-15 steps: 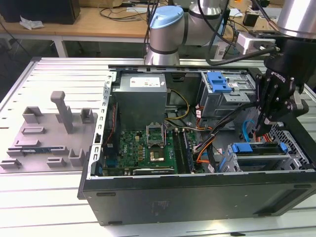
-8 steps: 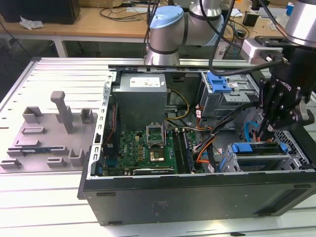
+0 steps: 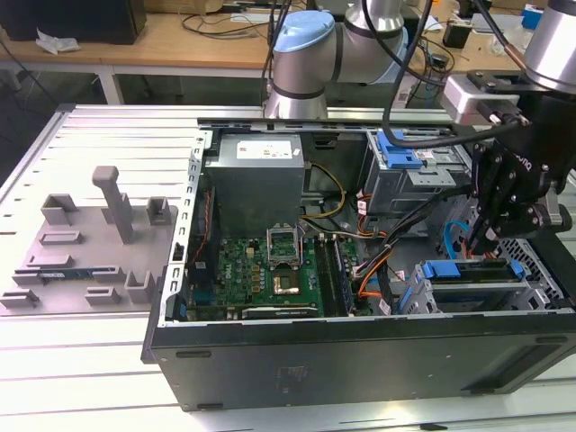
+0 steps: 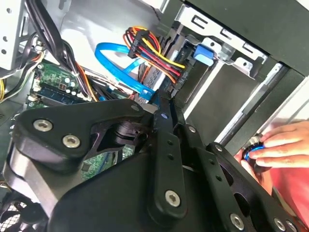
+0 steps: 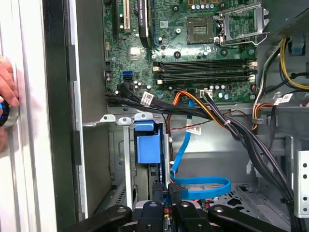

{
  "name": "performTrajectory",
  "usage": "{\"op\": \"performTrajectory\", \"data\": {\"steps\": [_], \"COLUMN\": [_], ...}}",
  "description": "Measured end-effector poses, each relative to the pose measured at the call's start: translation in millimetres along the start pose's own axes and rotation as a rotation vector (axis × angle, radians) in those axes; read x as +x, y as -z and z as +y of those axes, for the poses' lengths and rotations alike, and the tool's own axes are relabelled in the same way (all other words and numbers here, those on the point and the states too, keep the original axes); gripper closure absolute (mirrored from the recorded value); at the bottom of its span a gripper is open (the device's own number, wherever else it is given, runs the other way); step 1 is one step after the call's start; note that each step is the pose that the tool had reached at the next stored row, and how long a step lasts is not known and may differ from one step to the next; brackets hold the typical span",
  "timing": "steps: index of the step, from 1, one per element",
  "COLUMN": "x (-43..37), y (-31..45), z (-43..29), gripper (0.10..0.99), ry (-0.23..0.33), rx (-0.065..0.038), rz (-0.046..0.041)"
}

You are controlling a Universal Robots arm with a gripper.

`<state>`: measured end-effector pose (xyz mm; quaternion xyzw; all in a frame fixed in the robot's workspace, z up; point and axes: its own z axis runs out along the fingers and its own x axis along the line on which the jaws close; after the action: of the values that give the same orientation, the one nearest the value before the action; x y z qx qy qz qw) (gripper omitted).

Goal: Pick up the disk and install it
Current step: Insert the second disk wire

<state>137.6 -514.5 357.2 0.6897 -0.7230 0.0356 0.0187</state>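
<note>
Your motherboard (image 3: 270,265) sits well off the end effector, toward the exterior view's left | disk (image 3: 472,286) seated in the case bay just below the end effector (image 3: 479,236) | end effector fingers nearly closed, holding something thin | a hand (image 4: 285,147) rests on the case edge beside it.

I work over a ribbed aluminium table (image 3: 108,135) that serves as my landmark. Behind it, beyond its far edge, stands a wooden bench (image 3: 180,40) strewn with cables (image 3: 243,22) and a dark box (image 3: 76,18). On the table, toward the exterior view's left, sits a grey plastic fixture (image 3: 90,243). Light is even and bright.
</note>
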Motion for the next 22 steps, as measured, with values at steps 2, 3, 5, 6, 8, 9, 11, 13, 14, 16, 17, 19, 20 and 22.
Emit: {"op": "performTrajectory", "data": {"steps": [2,3,5,6,8,9,11,13,14,16,17,19,20,22], "x": [2.6,3.8,7.0,7.9,8.6,8.6,8.7,9.0,9.2,9.4,9.4,9.3,9.4,9.4], "y": [-0.3,-0.4,-0.9,-1.0,-1.1,-1.1,-1.1,-1.4,-1.7,-1.8,-2.0,-2.6,-2.6,-2.6], "z": [-0.1,-0.2,-0.3,-0.4,-0.4,-0.4,-0.4,-0.4,-0.4,-0.4,-0.4,-0.4,-0.4,-0.4], "gripper": [0.925,0.925,0.925,0.925,0.925,0.925,0.925,0.925,0.925,0.925,0.925,0.925,0.925,0.925], "ry": [0.003,0.004,0.005,0.005,0.005,0.005,0.005,0.005,0.005,0.005,0.005,0.005,0.005,0.005], "rx": [0.0,0.0,0.0,0.0,-0.001,-0.001,-0.001,-0.001,-0.001,-0.001,-0.001,-0.001,-0.001,-0.001], "rz": [-0.0076,-0.0108,-0.0182,-0.0204,-0.0217,-0.0217,-0.0218,-0.0241,-0.0246,-0.0243,-0.0242,-0.0244,-0.0244,-0.0244]}}
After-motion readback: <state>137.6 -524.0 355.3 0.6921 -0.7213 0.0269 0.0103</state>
